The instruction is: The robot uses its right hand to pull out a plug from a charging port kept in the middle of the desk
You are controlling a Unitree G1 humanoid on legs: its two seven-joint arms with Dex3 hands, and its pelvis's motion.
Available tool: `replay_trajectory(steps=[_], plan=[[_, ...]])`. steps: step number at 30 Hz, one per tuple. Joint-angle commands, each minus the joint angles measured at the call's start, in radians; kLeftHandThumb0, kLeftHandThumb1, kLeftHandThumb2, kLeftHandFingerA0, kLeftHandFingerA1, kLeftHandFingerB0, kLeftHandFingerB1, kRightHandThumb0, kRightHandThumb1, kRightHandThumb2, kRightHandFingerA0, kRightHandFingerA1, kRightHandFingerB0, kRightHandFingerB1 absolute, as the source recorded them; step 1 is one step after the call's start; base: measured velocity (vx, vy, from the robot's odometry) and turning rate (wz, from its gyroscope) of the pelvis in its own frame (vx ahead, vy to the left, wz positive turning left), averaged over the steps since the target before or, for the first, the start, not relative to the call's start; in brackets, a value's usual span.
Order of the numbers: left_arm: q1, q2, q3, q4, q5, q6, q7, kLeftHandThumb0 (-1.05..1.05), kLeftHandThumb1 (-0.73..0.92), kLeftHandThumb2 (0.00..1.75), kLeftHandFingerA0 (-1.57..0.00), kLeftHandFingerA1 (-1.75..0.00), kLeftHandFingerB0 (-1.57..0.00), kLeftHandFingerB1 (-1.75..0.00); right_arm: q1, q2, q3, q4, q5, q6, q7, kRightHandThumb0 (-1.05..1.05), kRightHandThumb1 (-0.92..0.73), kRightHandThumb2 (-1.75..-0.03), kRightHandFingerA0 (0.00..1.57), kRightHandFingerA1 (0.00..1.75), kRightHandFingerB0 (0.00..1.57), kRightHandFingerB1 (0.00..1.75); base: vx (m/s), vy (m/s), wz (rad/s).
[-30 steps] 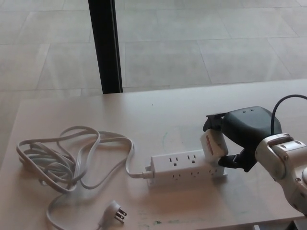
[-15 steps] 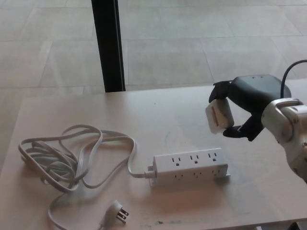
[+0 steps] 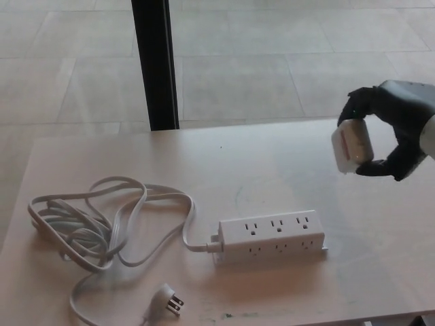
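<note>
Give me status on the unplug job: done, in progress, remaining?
Done: the white plug is out of the power strip, whose visible sockets all show empty. In hand: the right hand grips the plug, raised above the desk to the strip's right. Left: nothing of the pull itself; the plug is not yet set down.

No readable text, label or number anywhere — none at all.
</note>
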Motion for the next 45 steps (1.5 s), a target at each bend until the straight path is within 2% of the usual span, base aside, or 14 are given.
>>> replay_trajectory(steps=[1, 9, 12, 13, 17, 19, 21, 30, 35, 36, 37, 39, 40, 45], plan=[[0.011, 0.016, 0.004, -0.006, -0.008, -0.005, -0.01, -0.9, 0.92, 0.9, -0.66, -0.59, -0.39, -0.47, 0.07, -0.083, 0.039, 0.015, -0.046, -0.07, -0.028, -0.33, -0.56, -0.98, 0.9, 1.65, 0.77, 0.58, 0.0, 0.0, 0.0], [-0.001, 0.015, 0.004, 0.015, -0.004, -0.014, -0.001, -0.9, 0.92, 0.89, -0.68, -0.57, -0.41, -0.47, 0.133, -0.088, 0.1, 0.043, -0.084, -0.046, -0.04, -0.35, -0.59, -0.91, 0.88, 1.7, 0.75, 0.58, 0.0, 0.0, 0.0], [-0.003, 0.013, 0.001, 0.013, -0.003, -0.011, -0.008, -0.8, 0.84, 1.23, -0.63, -0.64, -0.37, -0.55, 0.138, -0.104, 0.206, 0.083, -0.193, -0.082, -0.073, -0.41, -0.66, -0.76, 0.83, 1.71, 0.73, 1.05, 0.0, 0.0, 0.0], [-0.004, 0.015, -0.003, 0.01, 0.004, -0.019, -0.001, -0.91, 0.92, 0.89, -0.68, -0.57, -0.45, -0.49, 0.13, -0.106, 0.238, 0.089, -0.228, -0.088, -0.094, -0.41, -0.64, -0.8, 0.86, 1.69, 0.74, 1.04, 0.0, 0.0, 0.0], [-0.005, 0.014, -0.001, -0.01, -0.002, 0.002, -0.003, -0.86, 0.92, 0.86, -0.68, -0.55, -0.44, -0.44, 0.099, -0.102, 0.31, 0.105, -0.294, -0.089, -0.124, -0.39, -0.67, -0.78, 0.87, 1.65, 0.68, 0.76, 0.0, 0.0, 0.0], [-0.012, 0.013, -0.001, -0.001, 0.0, 0.002, 0.006, -0.82, 0.84, 1.22, -0.63, -0.62, -0.4, -0.55, 0.089, -0.102, 0.339, 0.108, -0.326, -0.096, -0.151, -0.4, -0.69, -0.73, 0.88, 1.68, 0.7, 0.83, 0.0, 0.0, 0.0], [-0.014, 0.014, 0.001, 0.004, -0.003, -0.001, -0.003, -0.91, 0.92, 0.9, -0.68, -0.56, -0.4, -0.46, 0.067, -0.102, 0.4, 0.109, -0.405, -0.081, -0.156, -0.49, -0.74, -0.73, 0.88, 1.69, 0.76, 1.0, 0.0, 0.0, 0.0], [-0.013, 0.016, 0.004, -0.002, -0.006, 0.005, -0.006, -0.93, 0.84, 0.98, -0.69, -0.6, -0.42, -0.5, 0.037, -0.098, 0.531, 0.062, -0.544, -0.046, -0.046, -0.5, -0.56, -0.57, 0.89, 1.53, 0.65, 0.55, 0.0, 0.0, 0.0], [-0.008, 0.015, 0.004, -0.011, -0.005, 0.006, 0.001, -0.89, 0.92, 0.89, -0.68, -0.56, -0.41, -0.46, 0.028, -0.118, 0.544, 0.041, -0.573, -0.042, -0.001, -0.79, -0.51, -0.57, 0.96, 1.34, 0.14, 0.39, 0.0, 0.0, 0.0], [-0.01, 0.015, 0.007, 0.001, -0.009, 0.001, -0.006, -0.79, 0.83, 1.22, -0.61, -0.63, -0.4, -0.55, 0.032, -0.125, 0.532, 0.035, -0.566, -0.038, -0.001, -0.88, -0.4, -0.85, 1.06, 1.36, 0.02, 0.31, 0.0, 0.0, 0.0], [-0.007, 0.014, 0.008, -0.002, -0.01, -0.004, -0.008, -0.88, 0.92, 0.89, -0.68, -0.58, -0.39, -0.45, 0.036, -0.126, 0.522, 0.032, -0.56, -0.034, 0.001, -1.04, -0.49, -0.86, 1.01, 1.43, 0.08, 0.21, 0.0, 0.0, 0.0], [-0.005, 0.014, 0.008, 0.0, -0.01, -0.003, -0.008, -0.9, 0.92, 0.9, -0.68, -0.58, -0.44, -0.48, 0.039, -0.116, 0.488, 0.031, -0.515, -0.027, 0.039, -0.95, -0.55, -0.6, 0.83, 1.52, 0.0, 0.26, 0.0, 0.0, 0.0], [-0.004, 0.013, 0.007, -0.004, -0.007, 0.0, -0.004, -0.89, 0.92, 0.87, -0.66, -0.57, -0.45, -0.49, 0.041, -0.109, 0.443, 0.032, -0.459, -0.022, 0.056, -0.93, -0.45, -0.89, 0.95, 1.41, 0.04, 0.1, 0.0, 0.0, 0.0], [-0.008, 0.012, 0.01, 0.013, -0.009, -0.013, -0.004, -0.86, 0.92, 0.92, -0.67, -0.58, -0.4, -0.47, 0.06, -0.094, 0.329, 0.018, -0.358, -0.041, 0.089, -0.99, -0.47, -0.88, 0.87, 1.4, 0.12, 0.04, 0.0, 0.0, 0.0]])
